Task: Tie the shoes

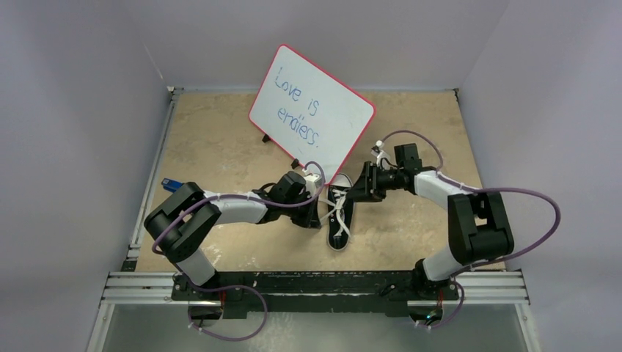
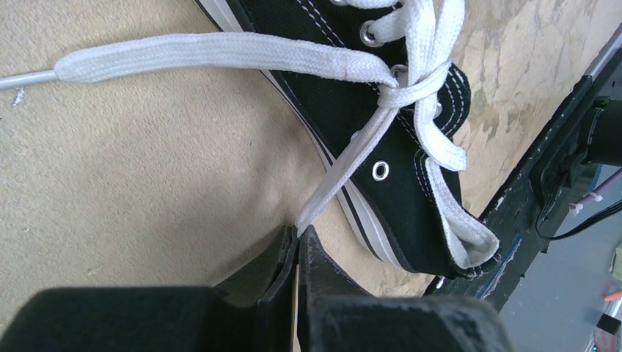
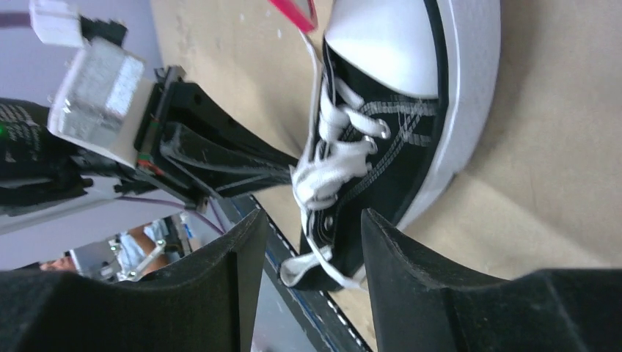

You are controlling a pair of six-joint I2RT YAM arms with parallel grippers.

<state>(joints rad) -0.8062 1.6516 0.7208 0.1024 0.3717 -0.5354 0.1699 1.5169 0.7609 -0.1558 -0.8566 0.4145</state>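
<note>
The black canvas sneaker [image 1: 339,214] with white toe cap lies mid-table, toe toward the whiteboard. In the left wrist view the shoe [image 2: 367,125] shows its eyelets and white laces crossed in a first knot [image 2: 402,89]. My left gripper [image 2: 298,233] is shut on a lace strand [image 2: 345,172] that runs taut from the knot to the fingertips; another lace end [image 2: 205,55] lies flat on the table to the left. My right gripper [image 3: 309,220] is open and empty, held just right of the shoe's toe end [image 1: 364,185], with the shoe [image 3: 389,132] ahead of it.
A red-rimmed whiteboard [image 1: 312,108] with blue writing leans on a stand behind the shoe. A small blue-and-black tool [image 1: 170,183] lies at the table's left edge. Metal rails [image 1: 315,287] run along the near edge by the arm bases.
</note>
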